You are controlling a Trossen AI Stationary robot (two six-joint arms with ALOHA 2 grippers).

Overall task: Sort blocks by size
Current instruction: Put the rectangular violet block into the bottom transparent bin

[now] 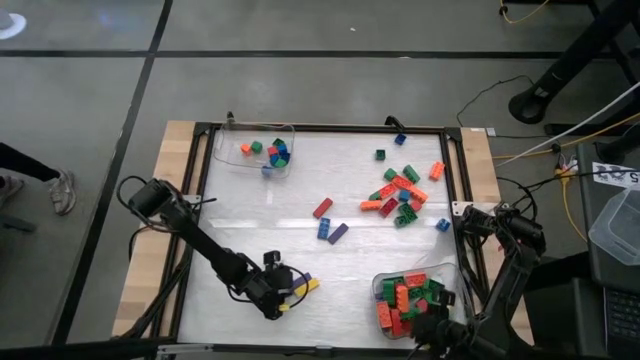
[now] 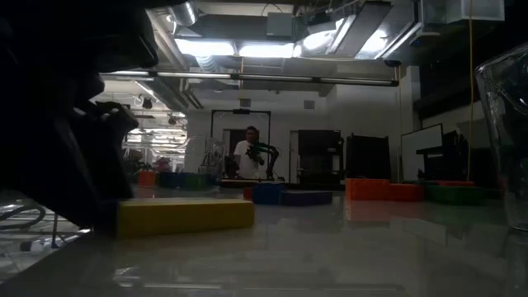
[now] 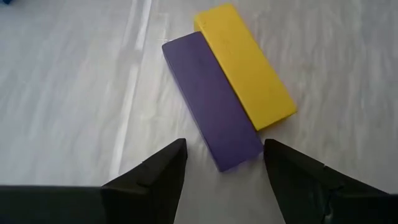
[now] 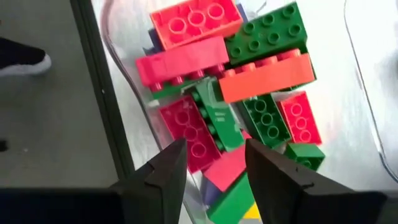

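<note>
- The left gripper (image 1: 283,298) hangs low at the near-left of the table (image 1: 300,200), fingers half open and empty. Just beyond its tips a purple brick (image 3: 211,99) and a yellow brick (image 3: 245,65) lie flat, side by side and touching.
- To take one well, I'd say it should straddle the purple brick across its narrow width, so the yellow neighbour isn't nudged or dragged along.
- A small tray (image 1: 262,152) at the far left holds a few short blocks.
- Mid-table, a red, a blue and a purple block lie near each other; further right sits the loose pile (image 1: 400,190), still unsorted.
- The right gripper (image 1: 432,322) hovers over the near-right tray (image 1: 455,275), heaped with long red, orange and green bricks. Its fingers stand part-open, pinching nothing I can see. It should lift clear without catching the tray's rim.
</note>
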